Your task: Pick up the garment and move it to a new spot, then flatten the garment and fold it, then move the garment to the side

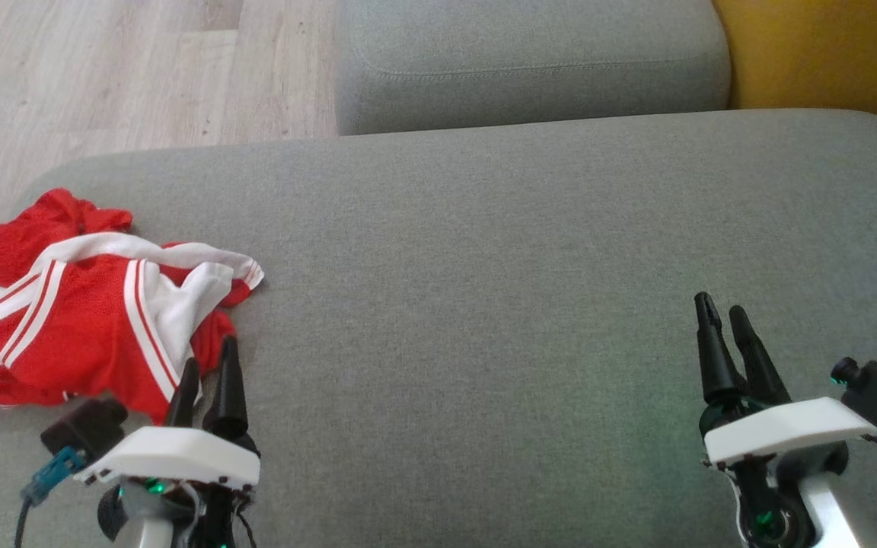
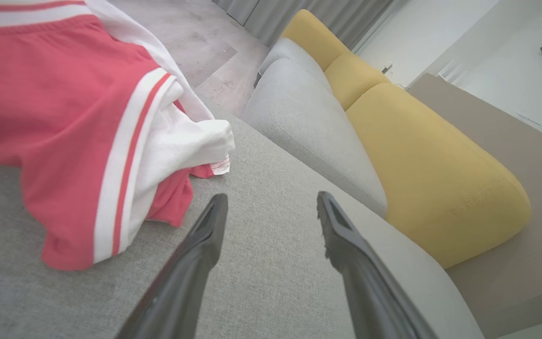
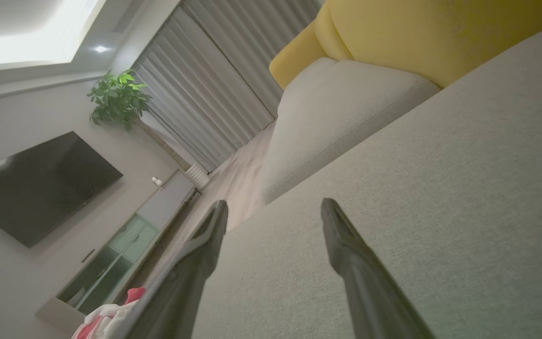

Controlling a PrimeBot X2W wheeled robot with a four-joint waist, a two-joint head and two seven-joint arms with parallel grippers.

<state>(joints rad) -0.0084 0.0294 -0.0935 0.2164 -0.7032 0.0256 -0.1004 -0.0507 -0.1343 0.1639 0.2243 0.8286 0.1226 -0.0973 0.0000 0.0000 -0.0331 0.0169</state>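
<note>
Backdrop stuff: a big grey fabric seat cushion (image 1: 484,251) sits under both the left claw (image 1: 210,352) and the right claw (image 1: 719,304). Past the fingertips, roughly between the two claws, there's a smaller grey cushion (image 1: 530,68) just beyond the big one. Ahead of the right claw and a bit outward is a mustard-yellow cushion (image 1: 819,53). Pale wood floor (image 1: 119,68) runs ahead of the left claw. On the right claw's own camera, off to the left of its fingers, you get a dark wall-mounted TV (image 3: 35,188), a low cabinet (image 3: 130,245) with glass doors, a leafy plant (image 3: 118,96), and grey curtains (image 3: 214,80) above the fingertips.
</note>
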